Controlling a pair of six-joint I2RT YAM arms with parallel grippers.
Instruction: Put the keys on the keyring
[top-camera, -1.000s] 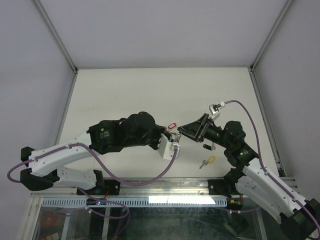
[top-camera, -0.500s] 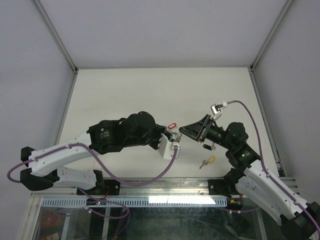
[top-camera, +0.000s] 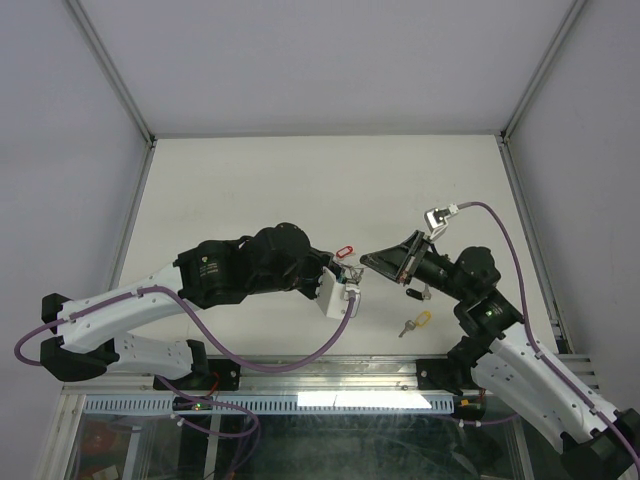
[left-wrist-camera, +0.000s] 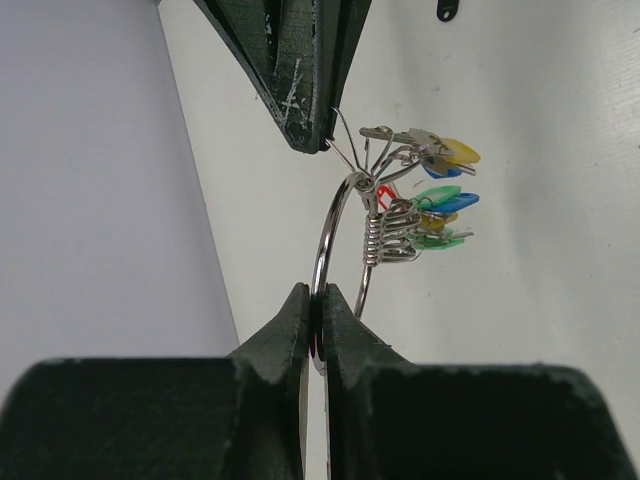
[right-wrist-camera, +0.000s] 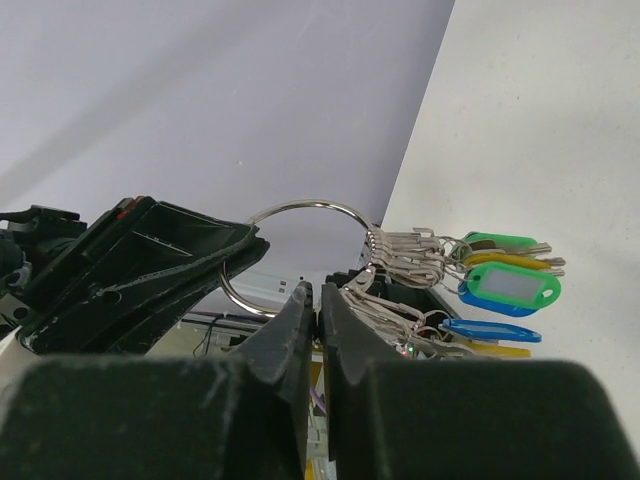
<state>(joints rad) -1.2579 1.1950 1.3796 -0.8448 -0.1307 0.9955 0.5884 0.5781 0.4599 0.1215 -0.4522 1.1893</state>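
My left gripper (left-wrist-camera: 317, 310) is shut on the upper arc of the keyring (left-wrist-camera: 327, 235), a thin silver ring held upright above the table. Several keys (left-wrist-camera: 440, 190) with yellow, blue and green heads hang from it on wire clips. My right gripper (right-wrist-camera: 317, 300) has closed to a hairline gap at the ring's side, its fingertips (left-wrist-camera: 318, 135) pinching the wire clip of one key (left-wrist-camera: 355, 150). In the top view both grippers meet at mid-table, left gripper (top-camera: 346, 274) and right gripper (top-camera: 366, 263). The ring (right-wrist-camera: 300, 206) and hanging keys (right-wrist-camera: 505, 285) fill the right wrist view.
Loose on the table lie a red-headed key (top-camera: 345, 248) just behind the grippers, a black-headed key (top-camera: 413, 293) under the right arm, and a yellow-headed key (top-camera: 416, 322) near the front edge. Aluminium frame rails (top-camera: 527, 230) border the white table.
The right gripper's jaws have closed from about half open to nearly shut at the ring. Its wrist shifted slightly right. The left arm has not moved.
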